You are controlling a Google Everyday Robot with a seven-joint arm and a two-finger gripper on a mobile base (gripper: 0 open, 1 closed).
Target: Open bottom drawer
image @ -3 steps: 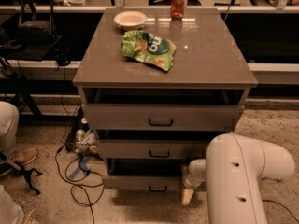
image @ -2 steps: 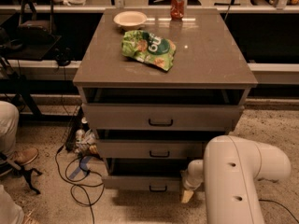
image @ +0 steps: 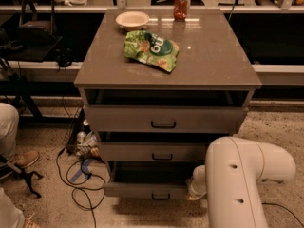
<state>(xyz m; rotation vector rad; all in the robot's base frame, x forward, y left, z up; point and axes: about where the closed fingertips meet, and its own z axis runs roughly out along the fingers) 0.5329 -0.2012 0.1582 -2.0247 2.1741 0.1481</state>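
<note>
The bottom drawer (image: pixel 142 190) is the lowest and narrowest of three grey-beige fronts, with a small black bar handle (image: pixel 160 196). Its front stands a little forward of the cabinet, with a dark gap above it. My gripper (image: pixel 194 190) is at the drawer's right end, low near the floor. It is mostly hidden behind my white arm (image: pixel 237 175), which fills the lower right. The gripper is to the right of the handle and not on it.
The middle drawer (image: pixel 152 152) and top drawer (image: pixel 161 120) also stand slightly out. On the cabinet top (image: pixel 213 56) lie a green chip bag (image: pixel 152 48), a bowl (image: pixel 132 19) and a red can (image: pixel 180 4). Cables and bottles (image: pixel 83 144) lie on the floor at the left, by a person's shoe (image: pixel 21 159).
My arm has edged slightly to the left beside the bottom drawer. The bottom drawer has come out a little further; the other drawers and the things on top look the same.
</note>
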